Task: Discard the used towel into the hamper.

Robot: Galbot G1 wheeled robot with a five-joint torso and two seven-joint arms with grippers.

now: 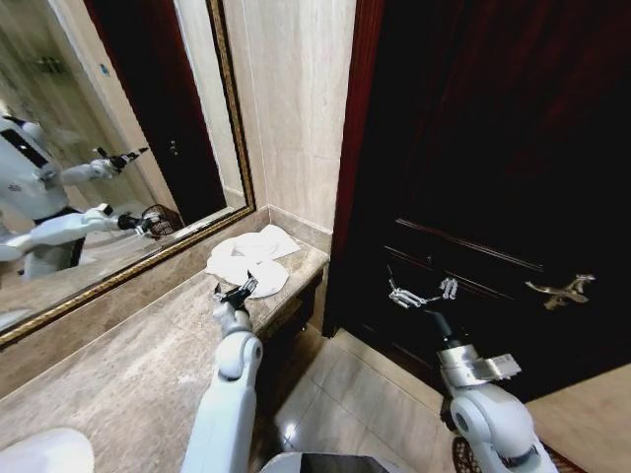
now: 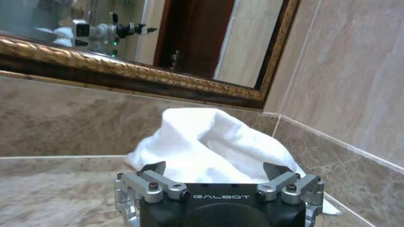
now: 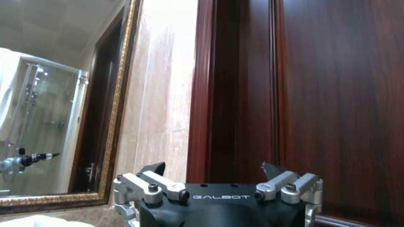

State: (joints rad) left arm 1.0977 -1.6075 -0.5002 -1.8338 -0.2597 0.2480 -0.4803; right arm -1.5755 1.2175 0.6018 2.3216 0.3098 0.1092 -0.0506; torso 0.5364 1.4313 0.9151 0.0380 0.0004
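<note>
Now the left gripper (image 1: 238,291), jaws apart, hovers just beside the crumpled white towel (image 1: 252,258) on the marble counter (image 1: 128,365) (seemingly not touching), while the right gripper (image 1: 422,293) waits open near the dark door (image 1: 493,148).

Warm indoor light – dark door (image 1: 493,148) underexposed, head view edges warped.

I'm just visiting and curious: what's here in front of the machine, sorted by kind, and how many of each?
White towels: 1, crumpled on the marble counter, towel
Gold-framed mirrors: 1, mirror
Dark wooden doors: 1, door
Grippers: 2, left gripper open at the towel's edge, right gripper open before the door
Total: 5
</note>
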